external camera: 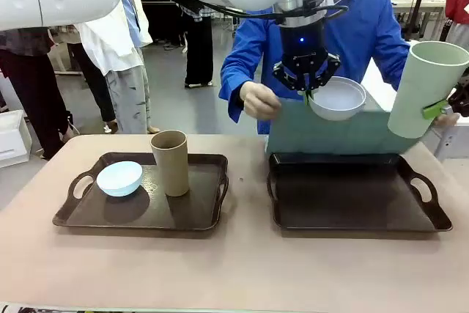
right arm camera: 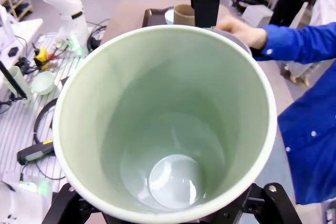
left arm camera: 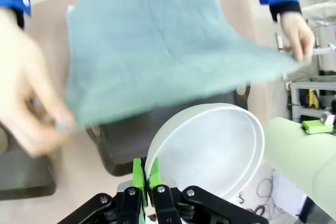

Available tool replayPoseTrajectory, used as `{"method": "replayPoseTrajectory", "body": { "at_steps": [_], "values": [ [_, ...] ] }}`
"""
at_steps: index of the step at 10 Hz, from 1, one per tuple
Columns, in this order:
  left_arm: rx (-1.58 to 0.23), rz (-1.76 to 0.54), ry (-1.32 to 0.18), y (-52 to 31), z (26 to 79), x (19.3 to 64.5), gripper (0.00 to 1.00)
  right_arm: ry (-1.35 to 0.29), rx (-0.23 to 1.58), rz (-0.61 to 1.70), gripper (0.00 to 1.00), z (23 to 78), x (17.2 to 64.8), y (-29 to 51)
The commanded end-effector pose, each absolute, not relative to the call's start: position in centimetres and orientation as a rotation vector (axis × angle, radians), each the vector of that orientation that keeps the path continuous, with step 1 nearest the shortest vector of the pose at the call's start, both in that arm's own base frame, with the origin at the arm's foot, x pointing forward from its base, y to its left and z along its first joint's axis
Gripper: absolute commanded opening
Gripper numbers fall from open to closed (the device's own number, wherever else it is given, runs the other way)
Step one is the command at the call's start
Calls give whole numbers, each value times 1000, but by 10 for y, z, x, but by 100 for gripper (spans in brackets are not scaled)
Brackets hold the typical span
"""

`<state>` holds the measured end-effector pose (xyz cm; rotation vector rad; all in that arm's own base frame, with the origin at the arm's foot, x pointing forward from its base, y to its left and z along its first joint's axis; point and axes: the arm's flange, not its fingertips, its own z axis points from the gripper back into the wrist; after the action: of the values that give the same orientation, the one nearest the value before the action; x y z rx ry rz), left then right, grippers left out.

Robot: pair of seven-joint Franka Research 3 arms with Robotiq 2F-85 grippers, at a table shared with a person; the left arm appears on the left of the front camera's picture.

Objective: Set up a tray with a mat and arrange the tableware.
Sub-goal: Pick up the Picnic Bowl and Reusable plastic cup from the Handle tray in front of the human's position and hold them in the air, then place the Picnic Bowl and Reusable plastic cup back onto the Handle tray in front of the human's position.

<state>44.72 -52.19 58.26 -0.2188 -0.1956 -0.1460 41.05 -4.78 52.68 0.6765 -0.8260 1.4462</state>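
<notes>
Two dark plastic trays lie side by side. The left-hand tray (external camera: pixel 139 219) carries a pale blue round bowl (external camera: pixel 119 178) and a tan-brown tall tumbler (external camera: pixel 170 163), while the right-hand tray (external camera: pixel 352 199) is bare. Laying the mat looks to be the step in hand: a person's hand (external camera: pixel 260 100) holds a grey-green cloth mat (external camera: pixel 330 137) just over that tray's far edge. The left gripper (external camera: pixel 308 91) is pinched tight on the rim of a white round bowl (external camera: pixel 338 99) and hangs above the mat. The right gripper (external camera: pixel 442 110), jaws spread wide round a pale green tall tumbler (external camera: pixel 425 86), holds it aloft beyond the tray's right end. Next, I'd judge, the mat must lie flat before either piece comes down.
</notes>
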Motion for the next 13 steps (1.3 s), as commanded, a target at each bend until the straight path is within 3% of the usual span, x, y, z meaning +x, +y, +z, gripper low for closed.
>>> {"method": "replayPoseTrajectory", "body": {
  "at_steps": [1,13],
  "values": [
    [-221,-157,-197,-525,585,444,0,-836,691,1449,26,531,410,-49],
    [-221,-157,-197,-525,585,444,0,-836,691,1449,26,531,410,-49]
  ]
}}
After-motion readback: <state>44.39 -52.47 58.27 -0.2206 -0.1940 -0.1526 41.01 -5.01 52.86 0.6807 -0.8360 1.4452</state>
